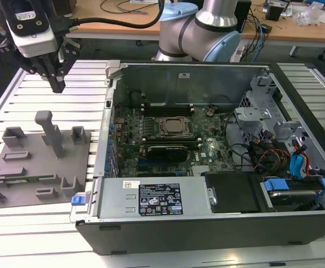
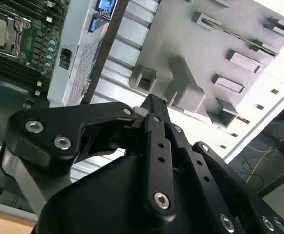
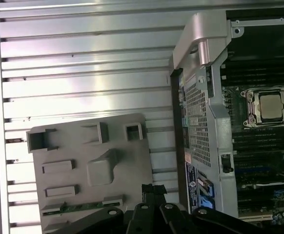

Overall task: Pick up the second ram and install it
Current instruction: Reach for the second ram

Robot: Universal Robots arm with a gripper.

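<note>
One long green stick, the second ram [image 1: 28,178], is kept in a narrow slot of the grey fixture tray [image 1: 39,162]. It sits near one long edge of the tray, apart from the tray's tall post [image 1: 51,133]. The slot probably serves to fix the stick at a known position and angle, so that it can be gripped by its long sides. In the first wrist view the same stick [image 3: 81,207] is seen as a thin green line in the tray [image 3: 132,161].

The gripper [image 1: 57,85] is held well above the tray and touches nothing. Its fingers are pressed together to a single point, with nothing pinched between them; this is also seen in the second wrist view [image 2: 154,103]. The pick is therefore judged not yet made.

The open computer case [image 1: 207,223] is set just beside the tray, presumably to keep the carry to the motherboard [image 1: 168,139] short.
</note>
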